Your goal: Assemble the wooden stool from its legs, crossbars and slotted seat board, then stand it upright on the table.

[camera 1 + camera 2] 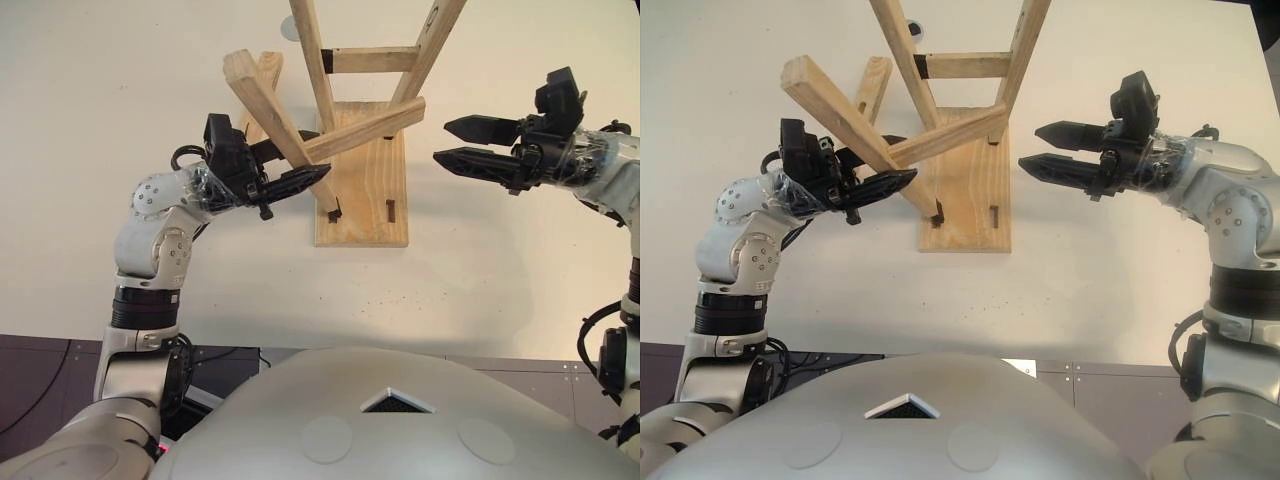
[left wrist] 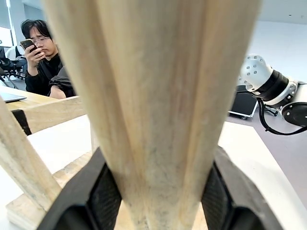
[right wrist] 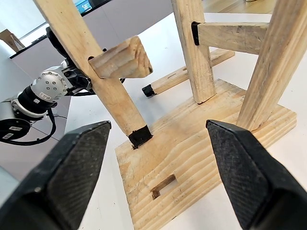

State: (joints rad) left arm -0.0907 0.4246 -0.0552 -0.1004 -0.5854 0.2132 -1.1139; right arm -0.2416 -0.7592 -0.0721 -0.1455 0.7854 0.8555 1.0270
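White tabletop carries the seat board, two legs standing in it. Left end effector clenches a third leg low down; stiff, probably light wood. Right end effector hangs released beside the board.

Head stereo downward; wrist cameras near stool

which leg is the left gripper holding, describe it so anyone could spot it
Start at the seat board flat on the table. Two upright legs stand at its far end, joined by a crossbar. The one wanted is the tilted leg nearer the robot, leaning toward its left with its black tip at a slot, clamped in the left gripper.
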